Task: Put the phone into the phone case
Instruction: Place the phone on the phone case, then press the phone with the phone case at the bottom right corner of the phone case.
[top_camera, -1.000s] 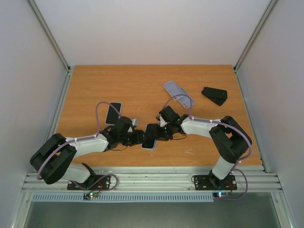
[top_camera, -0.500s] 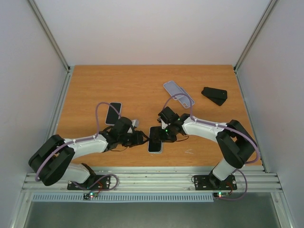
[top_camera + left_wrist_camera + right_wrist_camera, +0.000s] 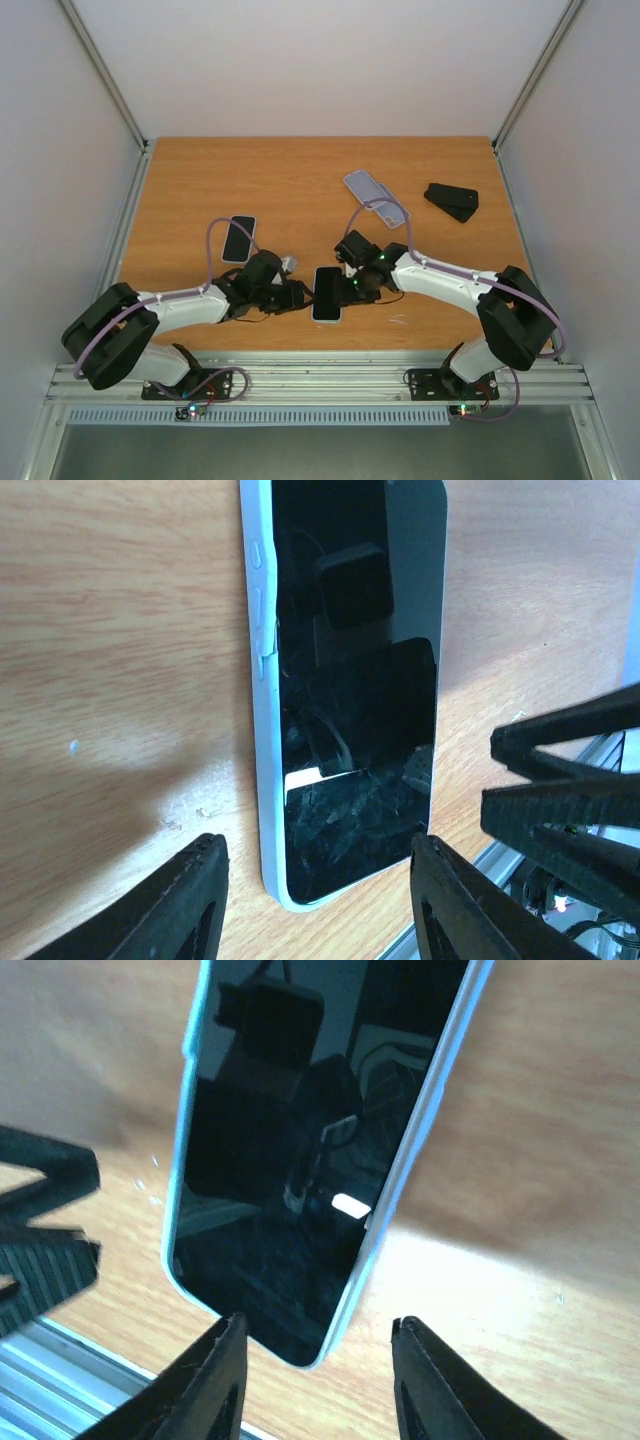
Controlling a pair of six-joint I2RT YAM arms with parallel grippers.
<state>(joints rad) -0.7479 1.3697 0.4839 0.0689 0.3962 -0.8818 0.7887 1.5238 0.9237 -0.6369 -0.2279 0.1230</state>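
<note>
Light-blue plastic phone case (image 3: pixel 258 730) holding black glass-fronted phone (image 3: pixel 327 294): formerly askew between claws, now flat on wooden desk (image 3: pixel 250 180), screen up, long axis near-to-far; left claw (image 3: pixel 320 845), right claw (image 3: pixel 317 1325) both spread, flanking it

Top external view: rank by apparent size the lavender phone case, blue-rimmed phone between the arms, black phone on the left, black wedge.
1. Pale lavender rectangular phone case: largest.
2. Black phone with pale blue rim: next, only slightly.
3. Black phone on the left and black wedge-shaped block: too alike to rank.
</note>
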